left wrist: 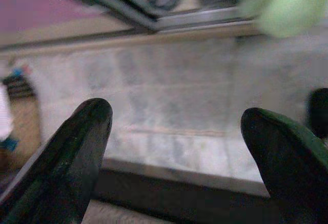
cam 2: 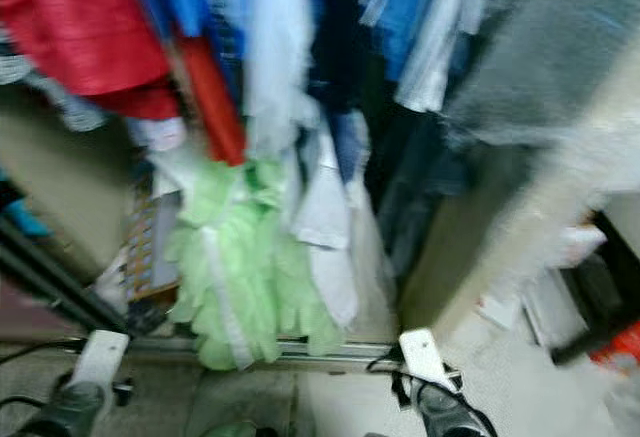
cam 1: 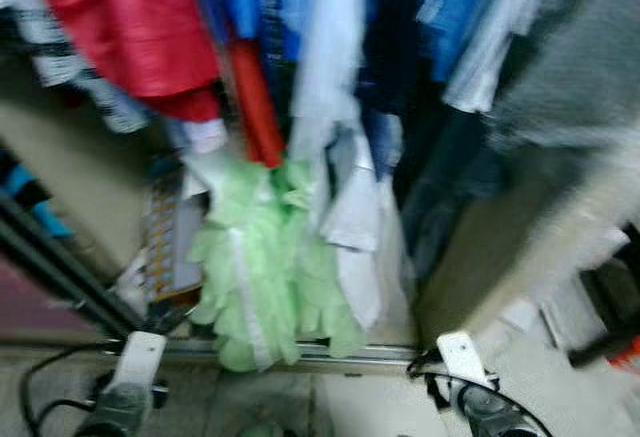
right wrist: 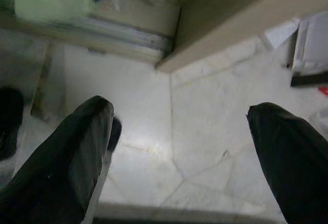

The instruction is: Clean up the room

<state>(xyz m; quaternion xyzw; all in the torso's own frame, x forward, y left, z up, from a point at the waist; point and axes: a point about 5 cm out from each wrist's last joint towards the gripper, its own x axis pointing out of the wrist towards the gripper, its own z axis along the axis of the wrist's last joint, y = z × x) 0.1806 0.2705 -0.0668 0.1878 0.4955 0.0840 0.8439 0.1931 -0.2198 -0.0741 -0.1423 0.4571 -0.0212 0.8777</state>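
Hanging clothes point(cam 1: 330, 47) are filling the wardrobe ahead of both claws, long axes running straight down, with a pale green garment point(cam 1: 265, 277) dangling lowest, nearer the left claw point(left wrist: 177, 147). Both it and the right claw point(right wrist: 179, 152) are gaping wide, holding nothing, over pale floor tiles point(right wrist: 169, 126).

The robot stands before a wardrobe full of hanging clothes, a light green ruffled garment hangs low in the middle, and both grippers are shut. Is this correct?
One thing is wrong: the grippers are open, not shut. Each wrist view shows its own gripper with fingers spread wide over the pale floor. The rest holds: the green ruffled garment hangs low among the hanging clothes.
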